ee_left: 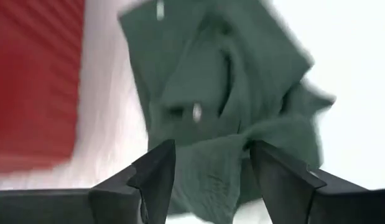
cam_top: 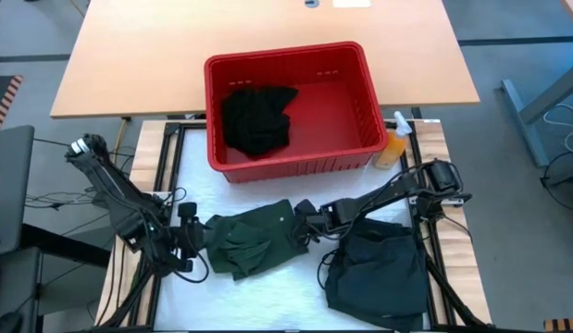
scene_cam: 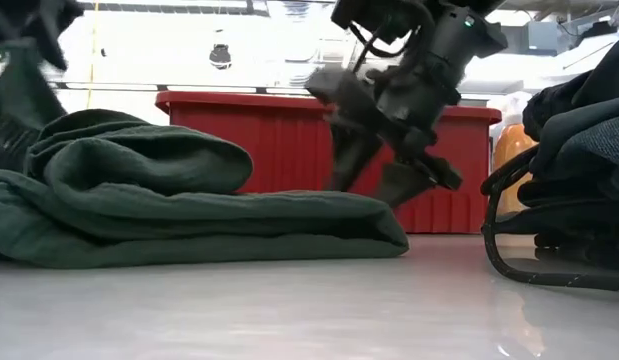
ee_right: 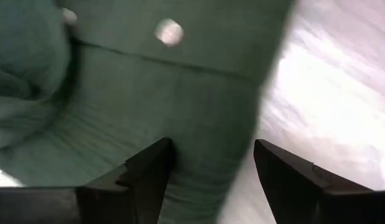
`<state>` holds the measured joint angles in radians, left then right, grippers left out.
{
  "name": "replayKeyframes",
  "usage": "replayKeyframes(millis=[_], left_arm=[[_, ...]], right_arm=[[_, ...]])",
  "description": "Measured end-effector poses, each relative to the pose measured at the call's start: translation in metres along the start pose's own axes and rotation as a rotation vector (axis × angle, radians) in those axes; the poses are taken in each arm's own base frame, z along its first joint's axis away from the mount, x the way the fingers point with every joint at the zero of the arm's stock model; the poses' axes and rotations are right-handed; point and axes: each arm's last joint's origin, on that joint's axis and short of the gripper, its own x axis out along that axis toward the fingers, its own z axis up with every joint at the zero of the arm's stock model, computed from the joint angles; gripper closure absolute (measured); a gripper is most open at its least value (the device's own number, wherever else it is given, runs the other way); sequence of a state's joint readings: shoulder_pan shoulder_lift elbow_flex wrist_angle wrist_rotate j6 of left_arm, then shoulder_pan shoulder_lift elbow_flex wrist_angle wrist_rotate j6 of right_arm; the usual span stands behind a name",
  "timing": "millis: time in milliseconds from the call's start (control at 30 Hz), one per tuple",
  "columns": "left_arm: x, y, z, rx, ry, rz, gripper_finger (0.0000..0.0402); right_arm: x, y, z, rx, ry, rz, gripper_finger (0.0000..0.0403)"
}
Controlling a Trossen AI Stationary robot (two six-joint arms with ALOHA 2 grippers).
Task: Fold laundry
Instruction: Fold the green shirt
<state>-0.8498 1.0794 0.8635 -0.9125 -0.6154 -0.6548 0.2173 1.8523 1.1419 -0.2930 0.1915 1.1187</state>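
A dark green buttoned shirt (cam_top: 254,239) lies folded and bunched in the middle of the white table top, its folds heaped toward its left end (scene_cam: 139,160). My left gripper (ee_left: 212,149) hangs open at that left end, its fingers down at the cloth (ee_left: 223,81). My right gripper (ee_right: 212,146) stands open over the shirt's right edge (ee_right: 155,93), slanting down from the table's right. More laundry: a dark pile (cam_top: 379,268) at the near right and a black garment (cam_top: 258,118) in the red basket. My right gripper points slanting down at the shirt's right end (scene_cam: 374,215), its open fingers (scene_cam: 349,165) low over the cloth. I cannot tell whether the fingertips touch it. Nothing is pinched between them.
The red basket (cam_top: 360,83) stands behind the shirt at the table's far side. An orange spray bottle (cam_top: 394,141) stands at its right corner. Bare white table (cam_top: 295,296) lies in front of the shirt. Cables run along the near left.
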Motion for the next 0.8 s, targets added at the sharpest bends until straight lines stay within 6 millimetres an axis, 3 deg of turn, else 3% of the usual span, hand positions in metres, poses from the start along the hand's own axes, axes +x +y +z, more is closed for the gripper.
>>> replayKeyframes(millis=[133, 367, 600, 800], left_arm=[[-0.004, 0.003, 0.026, -0.011, -0.116, -0.017, 0.0201], [0.013, 0.016, 0.061, -0.092, -0.286, 0.019, 0.0203], [0.084, 0.027, 0.085, -0.138, -0.202, -0.056, 0.0203], [0.133, 0.033, 0.099, -0.162, -0.158, 0.02, 0.0215]], right_arm=[[0.0, -0.004, -0.006, 0.006, -0.039, -0.082, 0.0142], [0.009, -0.005, -0.006, 0.002, -0.067, -0.094, 0.0142], [0.028, -0.005, -0.013, -0.008, -0.054, -0.085, 0.0142], [0.025, -0.002, -0.019, -0.037, -0.051, -0.074, 0.0142]])
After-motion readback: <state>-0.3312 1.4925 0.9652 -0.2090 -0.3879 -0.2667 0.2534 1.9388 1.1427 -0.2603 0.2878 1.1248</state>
